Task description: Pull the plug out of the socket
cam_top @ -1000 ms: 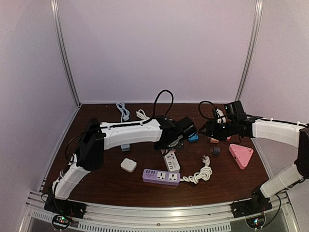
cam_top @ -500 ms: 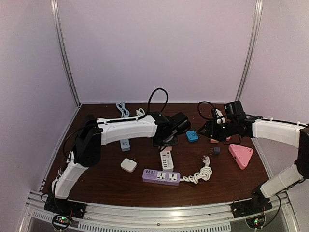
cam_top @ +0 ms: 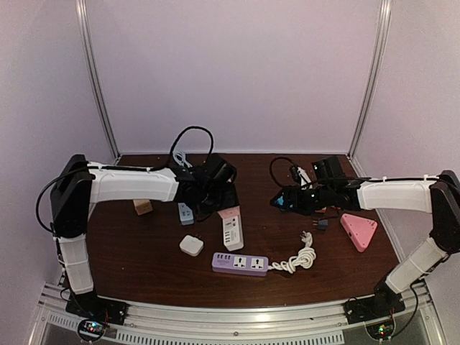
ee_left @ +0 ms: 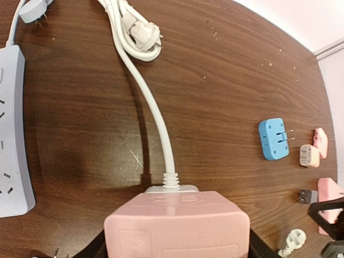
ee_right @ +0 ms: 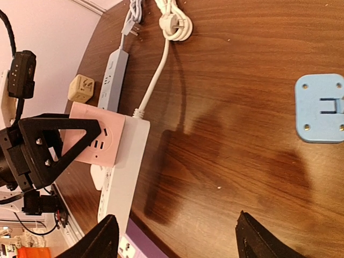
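Observation:
A pink plug block [ee_left: 177,226] sits in the cord end of a white power strip [ee_right: 126,172]. My left gripper [ee_left: 177,244] is shut on the pink plug, one finger on each side. In the top view the plug [cam_top: 228,214] and strip [cam_top: 233,233] lie left of centre under my left gripper [cam_top: 219,198]. The right wrist view shows the plug [ee_right: 94,141] still seated on the strip, which throws a wide shadow on the table. My right gripper [ee_right: 177,239] is open and empty, right of the strip, also in the top view [cam_top: 282,201].
A purple strip [cam_top: 239,263] and a coiled white cable [cam_top: 302,257] lie near the front. A white adapter [cam_top: 191,246], a grey-blue strip [cam_top: 186,213] and a beige cube [cam_top: 143,207] are on the left. A blue adapter [ee_right: 320,107] and a pink triangle [cam_top: 358,230] are on the right.
My left gripper has moved left, taking the pink plug and the white strip with it. My right gripper has also moved left, towards the strip.

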`<state>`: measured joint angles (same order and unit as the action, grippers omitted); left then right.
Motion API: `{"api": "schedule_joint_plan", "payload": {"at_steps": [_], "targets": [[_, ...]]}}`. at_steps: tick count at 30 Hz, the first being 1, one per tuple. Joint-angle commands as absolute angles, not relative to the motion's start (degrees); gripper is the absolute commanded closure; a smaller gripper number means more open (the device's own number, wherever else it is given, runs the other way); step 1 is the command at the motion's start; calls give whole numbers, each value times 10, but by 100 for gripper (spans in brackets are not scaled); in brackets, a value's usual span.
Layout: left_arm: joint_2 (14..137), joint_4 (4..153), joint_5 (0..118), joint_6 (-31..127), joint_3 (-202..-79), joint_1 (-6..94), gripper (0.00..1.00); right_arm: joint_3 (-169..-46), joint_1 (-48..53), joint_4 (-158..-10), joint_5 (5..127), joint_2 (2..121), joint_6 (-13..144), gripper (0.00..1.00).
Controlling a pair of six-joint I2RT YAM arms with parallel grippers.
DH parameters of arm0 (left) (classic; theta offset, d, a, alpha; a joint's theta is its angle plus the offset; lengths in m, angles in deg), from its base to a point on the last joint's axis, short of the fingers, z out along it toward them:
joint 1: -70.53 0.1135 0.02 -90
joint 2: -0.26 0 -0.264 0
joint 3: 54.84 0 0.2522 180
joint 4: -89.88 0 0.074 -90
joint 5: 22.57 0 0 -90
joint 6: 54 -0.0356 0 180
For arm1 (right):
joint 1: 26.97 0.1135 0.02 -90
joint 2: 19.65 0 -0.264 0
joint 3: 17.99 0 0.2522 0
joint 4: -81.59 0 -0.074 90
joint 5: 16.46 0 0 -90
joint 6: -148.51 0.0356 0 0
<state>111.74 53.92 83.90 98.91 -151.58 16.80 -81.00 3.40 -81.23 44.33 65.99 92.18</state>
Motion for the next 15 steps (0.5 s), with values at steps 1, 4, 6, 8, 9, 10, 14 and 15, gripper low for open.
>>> {"api": "schedule_joint_plan", "payload": {"at_steps": [1, 4, 6, 8, 9, 10, 14, 15], "targets": [[1065, 708, 798, 994, -1462, 172, 62, -829, 72, -881, 428, 696, 942, 22], [1053, 749, 787, 1012, -1440, 173, 61, -833, 94, -903, 424, 715, 958, 21], [1048, 787, 780, 1021, -1428, 173, 61, -834, 103, -915, 420, 725, 965, 21], [1046, 808, 770, 1029, -1421, 173, 61, -839, 110, -919, 420, 733, 967, 20], [1047, 813, 765, 1034, -1420, 173, 61, -843, 113, -919, 420, 736, 967, 20], [1048, 823, 762, 1040, -1417, 173, 61, -846, 116, -920, 421, 739, 967, 20], [1047, 855, 751, 1052, -1404, 173, 61, -856, 126, -919, 425, 754, 969, 20], [1047, 857, 749, 1052, -1405, 173, 61, -857, 129, -920, 427, 758, 970, 20]]}}
